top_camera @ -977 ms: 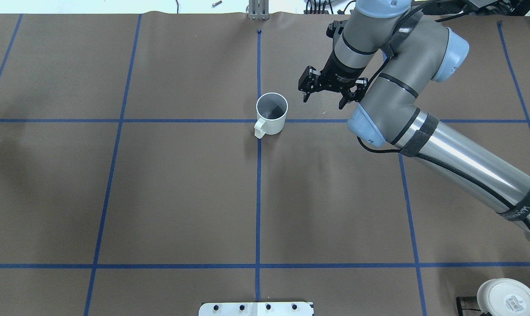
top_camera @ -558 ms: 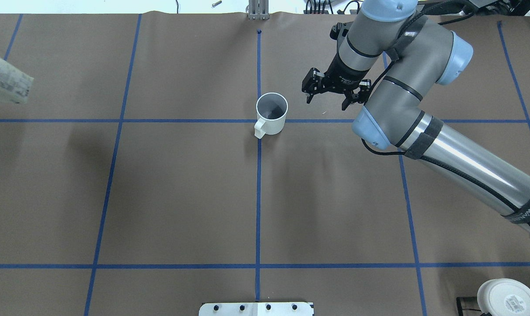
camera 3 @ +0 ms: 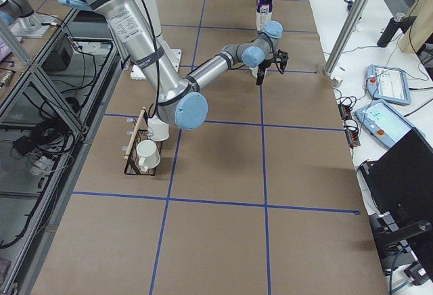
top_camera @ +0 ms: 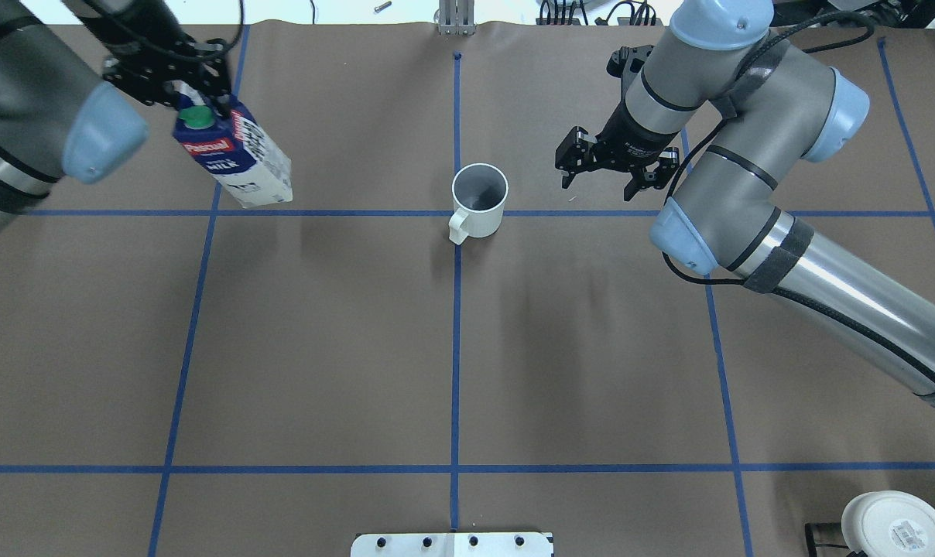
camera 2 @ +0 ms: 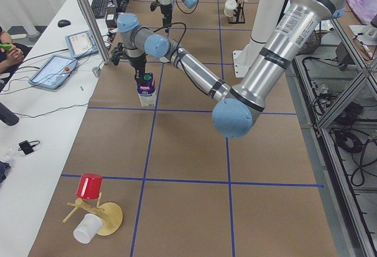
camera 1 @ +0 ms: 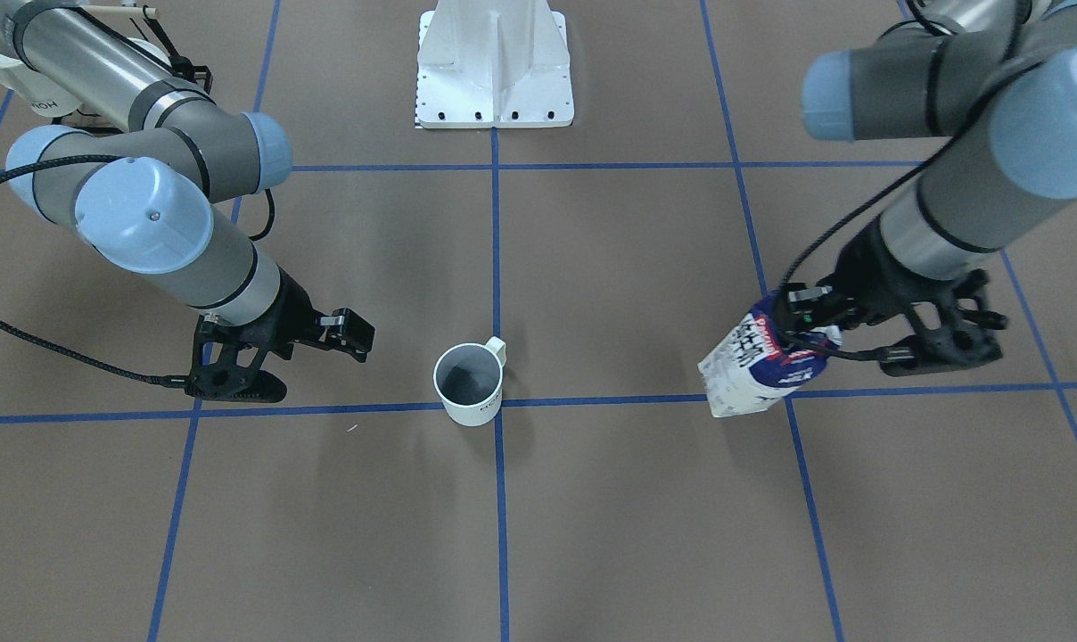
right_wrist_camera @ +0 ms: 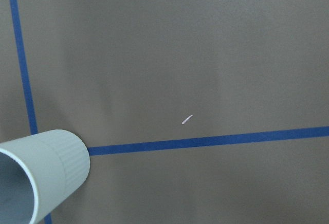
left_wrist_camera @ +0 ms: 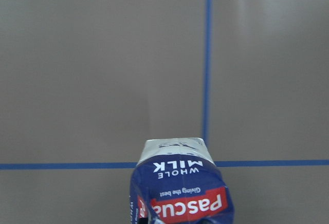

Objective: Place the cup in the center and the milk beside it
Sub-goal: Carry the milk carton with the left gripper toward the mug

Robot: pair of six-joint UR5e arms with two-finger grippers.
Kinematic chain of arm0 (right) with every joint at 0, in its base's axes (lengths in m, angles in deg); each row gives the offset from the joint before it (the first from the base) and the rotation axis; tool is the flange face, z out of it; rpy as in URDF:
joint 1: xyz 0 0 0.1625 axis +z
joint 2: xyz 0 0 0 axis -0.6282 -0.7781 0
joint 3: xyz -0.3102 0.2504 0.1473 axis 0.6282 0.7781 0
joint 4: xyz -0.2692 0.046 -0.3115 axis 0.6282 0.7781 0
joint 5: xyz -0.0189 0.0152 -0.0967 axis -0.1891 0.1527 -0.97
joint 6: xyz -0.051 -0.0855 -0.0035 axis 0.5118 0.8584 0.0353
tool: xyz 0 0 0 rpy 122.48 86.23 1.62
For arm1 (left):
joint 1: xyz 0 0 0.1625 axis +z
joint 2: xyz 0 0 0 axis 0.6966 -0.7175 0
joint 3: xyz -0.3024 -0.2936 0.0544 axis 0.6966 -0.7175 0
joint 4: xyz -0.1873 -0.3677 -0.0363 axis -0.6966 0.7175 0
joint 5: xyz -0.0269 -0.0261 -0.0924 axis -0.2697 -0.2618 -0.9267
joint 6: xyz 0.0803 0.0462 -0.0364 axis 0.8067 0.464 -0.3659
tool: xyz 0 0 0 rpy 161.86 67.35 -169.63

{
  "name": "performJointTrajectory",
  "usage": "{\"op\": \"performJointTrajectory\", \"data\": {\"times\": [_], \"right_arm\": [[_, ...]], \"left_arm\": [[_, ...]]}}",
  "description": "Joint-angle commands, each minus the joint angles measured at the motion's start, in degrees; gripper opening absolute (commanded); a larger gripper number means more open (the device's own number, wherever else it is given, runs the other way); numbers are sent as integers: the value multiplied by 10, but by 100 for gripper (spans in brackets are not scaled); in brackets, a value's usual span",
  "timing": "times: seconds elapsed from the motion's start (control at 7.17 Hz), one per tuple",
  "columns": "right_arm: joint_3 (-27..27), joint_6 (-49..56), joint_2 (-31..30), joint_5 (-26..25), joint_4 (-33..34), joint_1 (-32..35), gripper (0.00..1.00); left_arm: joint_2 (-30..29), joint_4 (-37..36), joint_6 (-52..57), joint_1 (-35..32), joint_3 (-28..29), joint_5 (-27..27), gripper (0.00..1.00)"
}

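The cup (top_camera: 479,201) is a white mug that stands upright on the middle crossing of the blue tape lines (top_camera: 359,213), handle toward the robot. It also shows in the front view (camera 1: 470,385) and the right wrist view (right_wrist_camera: 41,178). My left gripper (top_camera: 183,93) is shut on the top of the milk (top_camera: 235,158), a blue and white carton with a green cap. It holds the carton tilted, above the surface, well left of the cup. The carton also shows in the front view (camera 1: 761,366) and the left wrist view (left_wrist_camera: 182,193). My right gripper (top_camera: 601,186) is open and empty, right of the cup.
The robot's white base plate (top_camera: 452,544) sits at the near edge. A rack with white mugs (camera 3: 145,153) stands at the robot's near right. A wooden stand with a red cup (camera 2: 89,186) lies at the left end. Tablets rest on the operators' side table (camera 2: 56,68).
My left arm has come in from the left with the milk carton, moving right toward the cup. My right gripper has drawn away from the cup to the right, still open.
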Motion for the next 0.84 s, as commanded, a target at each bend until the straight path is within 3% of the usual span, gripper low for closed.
{"op": "performJointTrajectory", "data": {"times": [0.0, 0.28, 0.7], "right_arm": [[-2, 0, -7, 0, -3, 1, 100], [-1, 0, -8, -1, -4, 1, 100], [-1, 0, -11, 0, -4, 1, 100]], "left_arm": [[-47, 4, -88, 65, 6, 15, 0], [-120, 5, -131, 119, 60, 56, 0], [-164, 31, -128, 129, 129, 68, 0]]}}
